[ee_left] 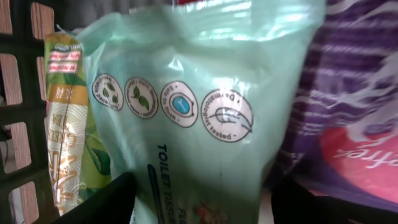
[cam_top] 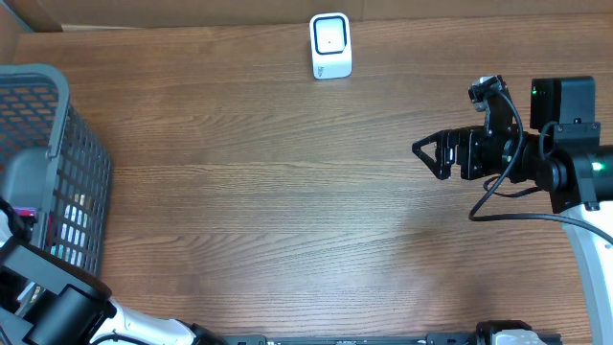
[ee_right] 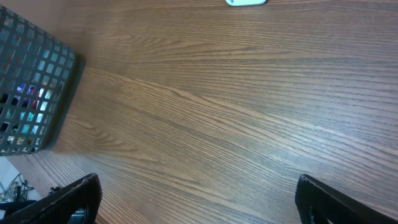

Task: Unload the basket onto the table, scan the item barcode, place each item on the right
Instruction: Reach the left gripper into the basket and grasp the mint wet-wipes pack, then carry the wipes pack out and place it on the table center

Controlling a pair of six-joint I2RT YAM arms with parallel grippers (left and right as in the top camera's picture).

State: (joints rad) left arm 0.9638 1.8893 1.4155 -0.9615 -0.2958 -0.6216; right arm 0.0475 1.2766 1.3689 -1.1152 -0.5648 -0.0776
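green pack [ee_left: 205, 124]: label cut by bottom edge | scanner [ee_right: 245, 2]: cropped at top edge

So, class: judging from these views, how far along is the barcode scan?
Done: nothing; no item is near the scanner. In hand: the left hand is in the basket, astride the green tissue pack. Left: lift it out and scan it. The right hand hangs open.

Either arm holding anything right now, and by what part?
Right gripper: open, nothing held. Left gripper: jaws straddle the green tissue pack in the basket; whether they clamp it cannot be told.
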